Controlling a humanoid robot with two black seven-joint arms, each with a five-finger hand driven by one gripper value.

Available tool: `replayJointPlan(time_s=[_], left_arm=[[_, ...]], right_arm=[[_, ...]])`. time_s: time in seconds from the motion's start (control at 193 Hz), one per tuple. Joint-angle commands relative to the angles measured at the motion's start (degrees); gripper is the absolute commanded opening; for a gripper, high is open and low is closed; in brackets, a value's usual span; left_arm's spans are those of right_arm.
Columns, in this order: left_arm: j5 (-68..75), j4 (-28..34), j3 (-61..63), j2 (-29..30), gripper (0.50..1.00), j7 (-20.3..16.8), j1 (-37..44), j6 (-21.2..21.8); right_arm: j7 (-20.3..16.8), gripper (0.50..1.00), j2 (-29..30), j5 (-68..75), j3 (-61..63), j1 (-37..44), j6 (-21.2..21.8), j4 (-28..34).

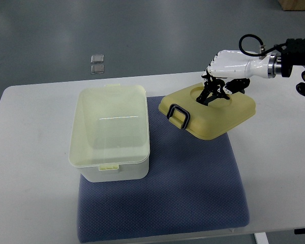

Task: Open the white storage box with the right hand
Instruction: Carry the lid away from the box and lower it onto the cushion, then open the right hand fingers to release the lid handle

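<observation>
Box of white plastic stands open on the left part of a blue mat, its pale yellowish inside showing and a small latch tab at its near rim. Its lid, a deeper mustard yellow, lies apart from it to the right, tilted, partly over the mat's far right corner and partly over the white table. A dark handle loop sits at the lid's near-left edge, facing the box.

The right hand, white with black fingers, comes in from the picture's right edge and reaches down onto the lid's far side, where its fingers are curled into a recess of the lid and grip it.

On the grey floor beyond the table's far edge lie two small clear squares, one just beyond the other.
</observation>
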Motion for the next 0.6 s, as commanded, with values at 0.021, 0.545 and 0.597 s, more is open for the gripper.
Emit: replayJointPlan(time_s=[0.021, 0.545, 0.597], left_arm=[[0.02, 0.01, -0.09, 0.00, 1.000, 0.00, 0.00, 0.00], [-0.07, 0.01, 0.00, 0.00, 1.000, 0.00, 0.00, 0.00], [0.02, 0.01, 0.00, 0.00, 1.000, 0.00, 0.00, 0.00]], right_arm=[[0.00, 0.500, 1.30, -0.01, -0.05, -1.82, -0.41, -0.47], [0.00, 0.928, 6.48, 2.54, 0.74, -8.15, -9.81, -2.23], [0.00, 0.930, 6.57, 4.38, 0.74, -8.33, -11.66, -2.14]])
